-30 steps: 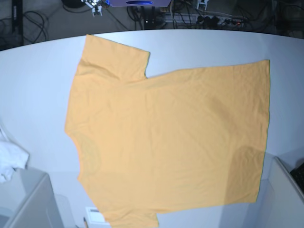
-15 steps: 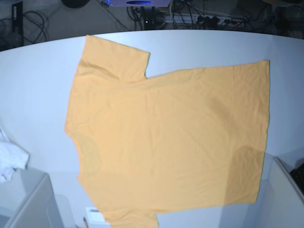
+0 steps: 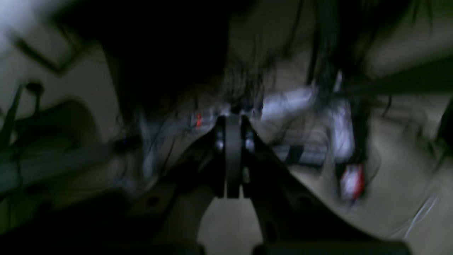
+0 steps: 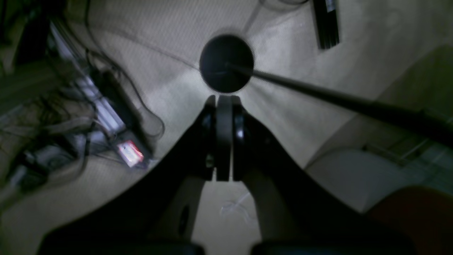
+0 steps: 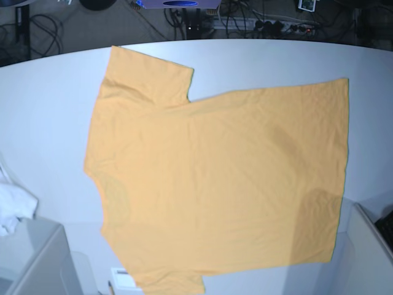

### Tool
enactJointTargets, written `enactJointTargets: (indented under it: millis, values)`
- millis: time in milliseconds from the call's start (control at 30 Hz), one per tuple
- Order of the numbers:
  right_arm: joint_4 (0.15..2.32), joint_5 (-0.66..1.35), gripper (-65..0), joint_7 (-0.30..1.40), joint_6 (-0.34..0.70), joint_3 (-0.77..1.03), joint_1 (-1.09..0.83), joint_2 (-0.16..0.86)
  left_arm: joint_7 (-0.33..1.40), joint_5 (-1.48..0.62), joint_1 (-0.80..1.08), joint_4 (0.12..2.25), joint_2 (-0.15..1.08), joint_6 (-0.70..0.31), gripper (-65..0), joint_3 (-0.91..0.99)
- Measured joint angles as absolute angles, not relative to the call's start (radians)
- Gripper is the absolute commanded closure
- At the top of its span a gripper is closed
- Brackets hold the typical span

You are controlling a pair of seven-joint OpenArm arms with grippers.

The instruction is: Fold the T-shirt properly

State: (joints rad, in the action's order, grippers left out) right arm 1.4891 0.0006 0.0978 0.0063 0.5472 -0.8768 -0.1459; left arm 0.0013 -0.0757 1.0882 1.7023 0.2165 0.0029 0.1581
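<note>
The orange-yellow T-shirt (image 5: 215, 178) lies spread flat on the white table (image 5: 43, 110) in the base view, with one sleeve toward the far left and the hem at the right. No lettering shows on the side facing up. Neither arm reaches over the shirt. In the left wrist view, my left gripper (image 3: 233, 118) is shut with nothing in it, in front of a blurred dark floor with cables. My right gripper (image 4: 224, 98) is also shut and empty, and faces a pale floor with a round black stand base (image 4: 226, 63).
A small white cloth (image 5: 13, 209) lies at the table's left edge. Grey box-like housings stand at the near left (image 5: 37, 258) and near right (image 5: 368, 246). A white tag (image 5: 121, 278) sits by the shirt's near edge. Cables and power strips (image 5: 270, 24) lie beyond the table.
The T-shirt has not moved. A small pale part at the top edge of the base view, left of centre, has gone out of view. The left wrist picture is motion-blurred.
</note>
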Motion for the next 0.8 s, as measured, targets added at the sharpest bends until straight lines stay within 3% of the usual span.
enactJointTargets:
  millis: [167, 300, 500, 600, 733, 800]
  values:
    - [1.754, 0.183, 0.0, 0.185, 0.001, 0.553, -0.878, -0.133, 0.030, -0.256, 1.139, 1.879, 0.255, 0.007, 0.0, 0.220]
    - [1.925, 0.202, 0.0, 0.283, -0.001, 0.547, -0.827, -0.124, 0.009, -0.264, 1.128, 1.969, 0.240, -0.009, 0.0, 0.235]
    - [1.963, 0.210, 0.0, 0.497, 0.008, 0.548, -0.535, -0.110, 0.013, -0.264, 1.038, 1.964, 0.096, -0.003, 0.0, 0.329]
    - [1.958, 0.265, -0.9, 0.609, 0.118, 0.559, -0.424, -0.076, 0.031, -0.265, 1.009, 1.961, 0.022, -0.003, 0.0, 0.397]
    - [1.959, 0.386, -30.6, 0.812, 0.252, 0.627, -0.294, -0.083, 0.036, -0.267, 0.957, 1.961, -0.037, 0.001, 0.0, 0.494]
    - [1.927, 0.413, -38.7, 0.920, 0.278, 0.694, -0.229, -0.080, 0.036, -0.268, 0.933, 1.961, -0.052, 0.001, -2.1, 0.528]
